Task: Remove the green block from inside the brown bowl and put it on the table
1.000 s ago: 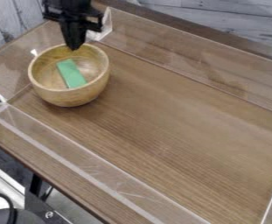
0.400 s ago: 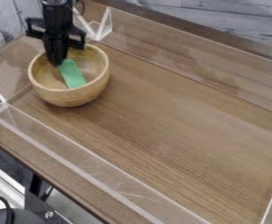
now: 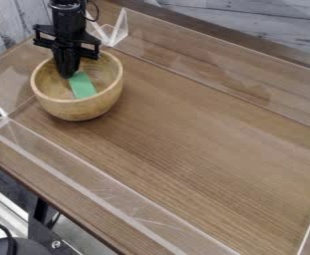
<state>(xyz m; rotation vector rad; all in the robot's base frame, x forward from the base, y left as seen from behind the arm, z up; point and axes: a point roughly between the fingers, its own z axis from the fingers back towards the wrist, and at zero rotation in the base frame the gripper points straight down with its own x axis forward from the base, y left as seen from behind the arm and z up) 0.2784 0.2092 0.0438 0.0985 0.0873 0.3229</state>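
Black and pointing straight down, my gripper [image 3: 67, 72] is reaching into the brown bowl [image 3: 78, 85] at the far left of the table [image 3: 197, 139], its jaws pinched fully together; whether they are touching the green block [image 3: 83, 86] I cannot tell. That block is lying inside the bowl, its long axis running from far-left toward near-right.

Wood-grain table [image 3: 197, 139]; brown bowl [image 3: 78, 101] resting far-left corner.
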